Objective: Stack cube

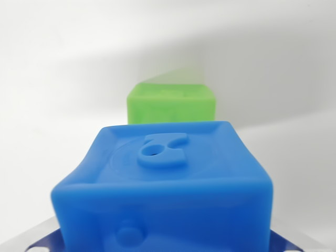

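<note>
Blue cube point(168, 184) fills the near view, looks soft and rubbery, light, best pinched on its flat sides; tool's fingers unseen, grip state I cannot tell; green cube point(172, 104) just behind on the white counter point(52, 79)

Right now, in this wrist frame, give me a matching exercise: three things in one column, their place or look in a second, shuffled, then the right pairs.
Column 1
1. blue soft rubbery cube
2. green soft rubbery cube
3. raised embossed figure

Column 2
A. farther back, partly hidden behind another block
B. on the blue cube's upper face
C. nearest the camera, filling the lower frame

Pairs: 1-C, 2-A, 3-B

The gripper's fingers cannot be made out clearly in this view.
</note>
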You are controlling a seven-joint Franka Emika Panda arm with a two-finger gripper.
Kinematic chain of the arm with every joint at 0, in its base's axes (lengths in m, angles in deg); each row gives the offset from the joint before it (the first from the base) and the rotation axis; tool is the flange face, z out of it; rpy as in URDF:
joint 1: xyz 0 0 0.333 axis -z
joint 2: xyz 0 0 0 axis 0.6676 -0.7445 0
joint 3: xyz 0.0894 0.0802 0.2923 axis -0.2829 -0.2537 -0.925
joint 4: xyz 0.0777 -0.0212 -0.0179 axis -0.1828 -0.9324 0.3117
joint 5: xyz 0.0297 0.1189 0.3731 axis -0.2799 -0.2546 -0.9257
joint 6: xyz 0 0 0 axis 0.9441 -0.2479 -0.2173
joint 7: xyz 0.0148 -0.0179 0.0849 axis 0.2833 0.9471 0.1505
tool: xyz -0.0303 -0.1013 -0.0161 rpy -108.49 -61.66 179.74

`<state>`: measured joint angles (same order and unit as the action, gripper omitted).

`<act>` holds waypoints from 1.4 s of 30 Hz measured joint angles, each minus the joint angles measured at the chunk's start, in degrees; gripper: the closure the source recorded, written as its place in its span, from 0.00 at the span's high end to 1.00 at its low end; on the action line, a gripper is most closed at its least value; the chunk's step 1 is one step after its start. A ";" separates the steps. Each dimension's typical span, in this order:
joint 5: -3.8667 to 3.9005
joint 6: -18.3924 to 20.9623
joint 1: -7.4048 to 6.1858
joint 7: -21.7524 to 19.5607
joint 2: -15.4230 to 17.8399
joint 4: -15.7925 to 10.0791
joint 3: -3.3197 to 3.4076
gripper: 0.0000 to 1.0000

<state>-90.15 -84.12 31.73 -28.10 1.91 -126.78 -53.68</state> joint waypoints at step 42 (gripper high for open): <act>-0.15 -5.52 0.05 0.09 -6.05 0.50 -0.12 1.00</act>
<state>-90.30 -89.64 31.78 -28.01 -4.14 -126.28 -53.80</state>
